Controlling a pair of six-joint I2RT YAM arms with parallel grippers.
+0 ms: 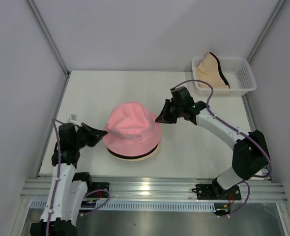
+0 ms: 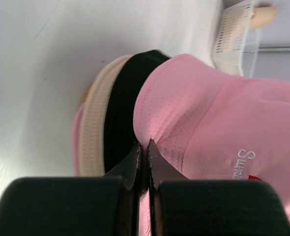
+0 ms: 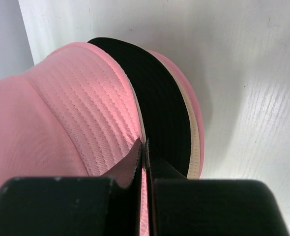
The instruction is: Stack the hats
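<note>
A pink hat (image 1: 131,128) sits on top of a pile at the table's middle, over a black hat (image 1: 128,156) and a cream-beige hat (image 1: 145,157) whose brims show below it. My left gripper (image 1: 104,132) is shut on the pink hat's left brim; the pink hat (image 2: 223,128) is at the right of the left wrist view, pinched at my left gripper (image 2: 144,143). My right gripper (image 1: 159,119) is shut on the right brim, seen in the right wrist view at my right gripper (image 3: 144,141) beside the pink hat (image 3: 76,113), black hat (image 3: 159,113) and cream-beige hat (image 3: 193,132). A pale peach hat (image 1: 211,69) lies in the basket.
A white lattice basket (image 1: 243,73) stands at the back right corner of the table, also in the left wrist view as the basket (image 2: 233,34). Grey walls close in the table on three sides. A metal rail runs along the near edge.
</note>
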